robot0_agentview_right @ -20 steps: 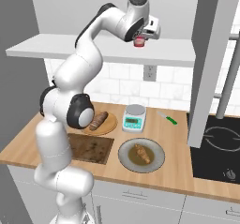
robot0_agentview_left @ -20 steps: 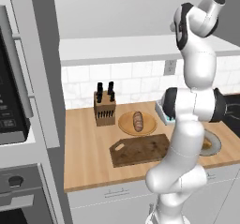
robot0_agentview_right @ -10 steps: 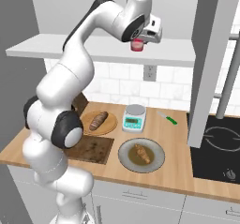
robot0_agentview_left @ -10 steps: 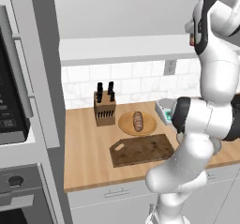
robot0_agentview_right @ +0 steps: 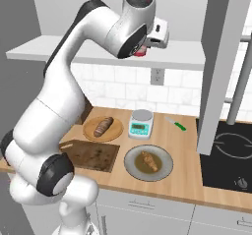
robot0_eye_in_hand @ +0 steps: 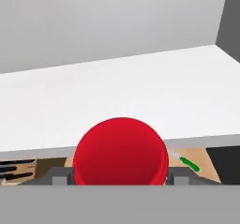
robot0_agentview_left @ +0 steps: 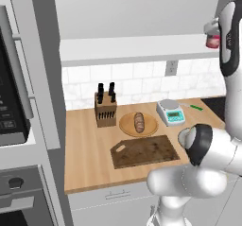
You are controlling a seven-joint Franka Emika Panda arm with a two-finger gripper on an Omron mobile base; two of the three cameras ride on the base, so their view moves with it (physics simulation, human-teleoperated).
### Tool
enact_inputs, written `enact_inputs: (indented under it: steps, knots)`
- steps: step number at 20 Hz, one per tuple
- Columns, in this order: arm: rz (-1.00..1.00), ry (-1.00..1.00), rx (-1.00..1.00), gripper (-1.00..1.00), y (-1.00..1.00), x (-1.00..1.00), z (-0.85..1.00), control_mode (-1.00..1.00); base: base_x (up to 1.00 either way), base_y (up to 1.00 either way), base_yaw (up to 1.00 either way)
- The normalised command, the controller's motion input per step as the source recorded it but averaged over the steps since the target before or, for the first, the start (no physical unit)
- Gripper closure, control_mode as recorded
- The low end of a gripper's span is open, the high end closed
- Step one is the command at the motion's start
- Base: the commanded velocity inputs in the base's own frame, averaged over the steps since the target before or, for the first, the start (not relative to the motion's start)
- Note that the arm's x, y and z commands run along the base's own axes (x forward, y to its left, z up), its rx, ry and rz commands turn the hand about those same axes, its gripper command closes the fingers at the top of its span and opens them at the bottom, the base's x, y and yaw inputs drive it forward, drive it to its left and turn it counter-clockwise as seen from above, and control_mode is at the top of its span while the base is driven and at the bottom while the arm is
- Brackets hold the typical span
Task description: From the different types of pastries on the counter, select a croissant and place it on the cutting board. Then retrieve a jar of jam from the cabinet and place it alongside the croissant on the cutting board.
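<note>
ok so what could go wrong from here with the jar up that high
The jar of jam sits in the gripper high above the counter; a slip would mean a long fall. The croissant lies on a grey plate, not the cutting board, so that step looks undone. Coming down, the jar could clip the scale.

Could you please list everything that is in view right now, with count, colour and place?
Counter: one, light tan wood, below the white tiled wall.
Cutting board: one, dark brown, front of the counter, nothing on it.
Croissant: one, golden-tan, on a grey-rimmed plate right of the board.
Loaf: one, dark brown, on a round wooden plate behind the board.
Knife block: one, brown with black handles, by the wall.
Scale: one, white and teal, right of the wooden plate.
Knife: one, green handle, near the stove.
Jar of jam: one, red lid, held up at shelf height.
Gripper: one, white, jaws closed on the jar.
</note>
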Motion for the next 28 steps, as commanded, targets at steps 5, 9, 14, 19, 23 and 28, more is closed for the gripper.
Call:
enact_inputs:
  steps: [5,9,14,19,23,28]
  knots:
    - [0.0,-0.06,-0.08,1.0,0.35,-1.0,-0.53,-1.0,0.0,0.0,0.0]
    - [0.01,-0.07,-0.2,1.0,0.48,-1.0,-0.88,-1.0,0.0,0.0,0.0]
    - [0.01,-0.14,-0.26,1.0,0.54,-1.0,-0.99,-1.0,0.0,0.0,0.0]
    - [0.09,-0.08,-0.28,1.0,0.54,-1.0,-1.0,-1.0,0.0,0.0,0.0]
    - [0.15,0.0,-0.22,1.0,0.36,-0.34,-0.79,-1.0,0.0,0.0,0.0]
    - [0.0,0.09,0.08,1.0,-0.01,0.0,-0.01,-1.0,0.0,0.0,0.0]
